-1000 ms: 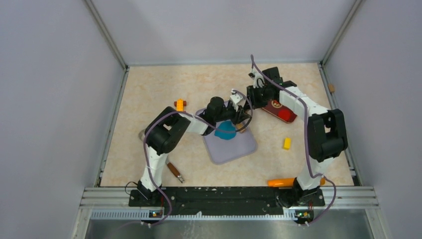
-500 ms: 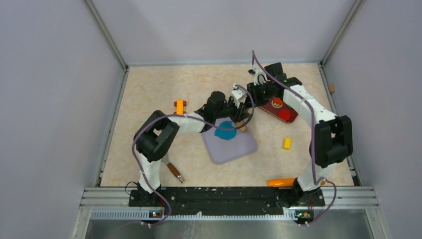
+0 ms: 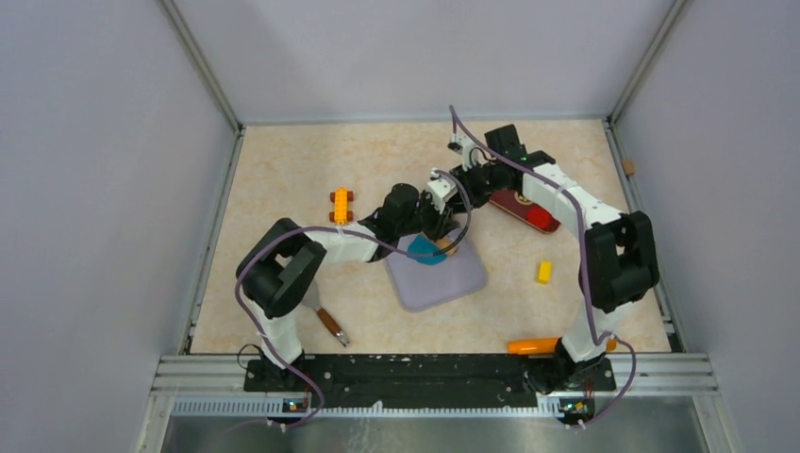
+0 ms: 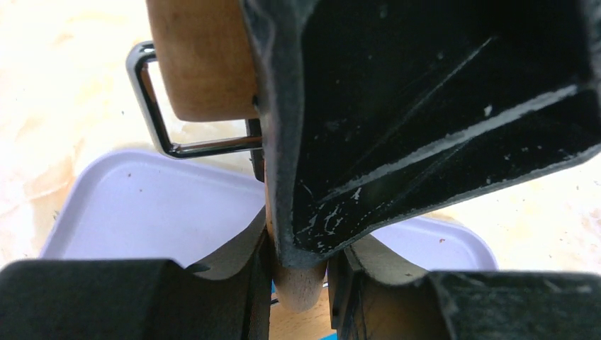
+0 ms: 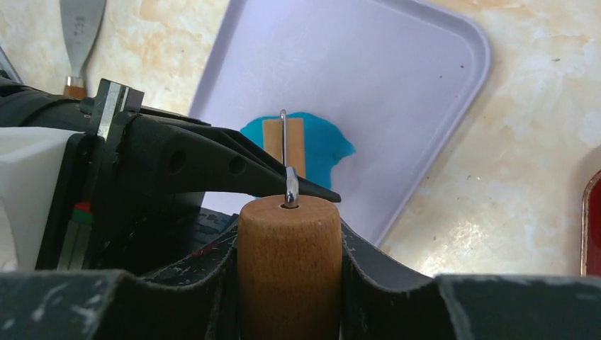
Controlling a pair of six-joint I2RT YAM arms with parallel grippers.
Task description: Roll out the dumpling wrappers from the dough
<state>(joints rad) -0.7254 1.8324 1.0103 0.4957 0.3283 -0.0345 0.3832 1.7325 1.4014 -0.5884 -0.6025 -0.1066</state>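
Teal dough (image 3: 426, 252) lies as a flattened patch around the middle of the lavender mat (image 3: 443, 283), near the middle of the top view, and both hands meet right over it. The right hand (image 5: 289, 258) is partly closed around the handle of the wooden roller (image 5: 288, 227). The handle's long axis points straight ahead to the small roller head (image 5: 283, 145), which rests on the dough. The left hand (image 4: 298, 280) likewise clamps a wooden stem of the same tool. The next stroke probably depends on keeping that head pressed on the patch. No round wrappers show yet.
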